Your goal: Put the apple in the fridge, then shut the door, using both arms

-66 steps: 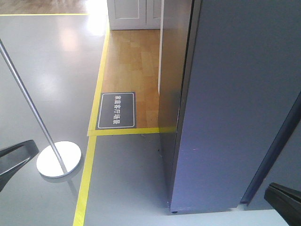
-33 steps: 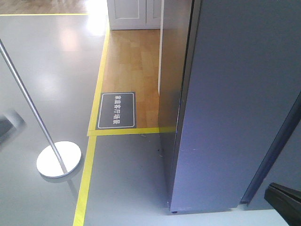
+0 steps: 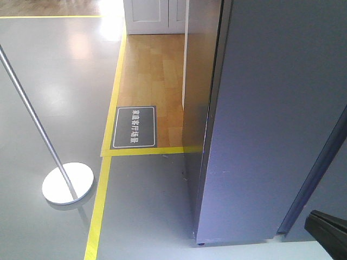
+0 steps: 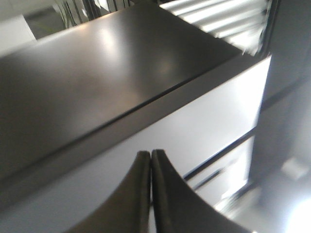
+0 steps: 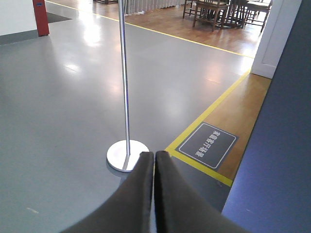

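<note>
The fridge (image 3: 271,108) is the tall dark grey cabinet filling the right of the front view, and none of its white interior shows there. The apple is out of view in every frame. My left gripper (image 4: 150,153) is shut with nothing between its fingers. It points at a blurred dark grey panel (image 4: 97,73) with a white face (image 4: 204,116) beside it; I cannot tell whether this is the door. My right gripper (image 5: 154,154) is shut and empty, low over the grey floor, with the fridge's side (image 5: 282,160) at its right. In the front view only a black part of it (image 3: 328,230) shows.
A chrome pole on a round base (image 3: 68,183) stands on the grey floor to the left, also seen as the pole stand (image 5: 127,154). Yellow floor tape (image 3: 100,206) and a dark floor sign (image 3: 134,127) lie ahead. Chairs and a table (image 5: 223,9) stand far off.
The black shape of my left gripper at the front view's left edge has blurred away and left that view. The right gripper's part at the lower right has stayed put.
</note>
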{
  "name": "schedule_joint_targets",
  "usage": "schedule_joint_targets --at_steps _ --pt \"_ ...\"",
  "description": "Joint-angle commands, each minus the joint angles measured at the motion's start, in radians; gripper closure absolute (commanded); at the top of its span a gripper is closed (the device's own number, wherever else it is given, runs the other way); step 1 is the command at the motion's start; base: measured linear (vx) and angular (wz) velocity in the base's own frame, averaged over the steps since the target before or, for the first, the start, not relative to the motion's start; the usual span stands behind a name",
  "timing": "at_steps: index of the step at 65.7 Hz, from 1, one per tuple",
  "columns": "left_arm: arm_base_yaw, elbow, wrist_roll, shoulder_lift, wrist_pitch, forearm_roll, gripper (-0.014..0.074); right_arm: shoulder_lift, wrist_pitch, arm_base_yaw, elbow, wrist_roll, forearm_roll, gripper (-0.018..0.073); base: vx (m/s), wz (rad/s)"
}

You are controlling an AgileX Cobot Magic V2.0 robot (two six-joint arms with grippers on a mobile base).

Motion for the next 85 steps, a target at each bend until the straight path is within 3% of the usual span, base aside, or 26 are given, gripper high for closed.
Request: schedule_joint_targets --at_steps 1,7,13,20,25,35,42,53,65,73,85 --pt "-0.003 -0.024 0.244 -0.002 -0.042 0.005 0.0602 0.010 -0.036 -0.003 -0.026 -0.006 0.044 0.0562 0.00 0.00" --pt "-0.003 -0.015 0.478 -0.003 -0.042 -0.003 0.0602 0.010 -0.036 -0.003 -0.026 -0.006 0.044 0.0562 0.00 0.00" --pt "-0.003 0.011 0.691 -0.003 -0.026 -0.064 0.0602 0.010 -0.036 -0.003 -0.026 -0.006 0.044 0.0562 0.00 0.00" --pt "-0.003 0.065 0.948 -0.012 0.039 -0.171 0.0602 0.010 -0.036 -0.003 -0.026 -0.006 0.044 0.0562 0.00 0.00" --pt "-0.004 0.105 1.057 -0.035 0.105 -0.288 0.0602 0.010 -0.036 -0.003 -0.026 -0.006 0.044 0.0562 0.00 0.00" --pt "-0.015 0.175 1.170 -0.114 0.326 -0.481 0.0602 0.010 -0.036 -0.003 -0.026 -0.006 0.044 0.0562 0.00 0.00" --pt "-0.035 0.221 1.239 -0.176 0.501 -0.563 0.0602 0.010 -0.036 -0.003 -0.026 -0.006 0.044 0.0562 0.00 0.00" --pt "-0.042 0.285 1.329 -0.272 0.669 -0.577 0.0602 0.010 -0.036 -0.003 -0.026 -0.006 0.044 0.0562 0.00 0.00" --pt "-0.043 0.348 1.412 -0.378 0.683 -0.577 0.0602 0.010 -0.036 -0.003 -0.026 -0.006 0.044 0.0562 0.00 0.00" --pt "-0.043 0.402 1.416 -0.450 0.676 -0.577 0.0602 0.010 -0.036 -0.003 -0.026 -0.006 0.044 0.0562 0.00 0.00" --pt "-0.044 0.402 1.493 -0.563 0.789 -0.568 0.0602 0.010 -0.036 -0.003 -0.026 -0.006 0.044 0.0562 0.00 0.00"
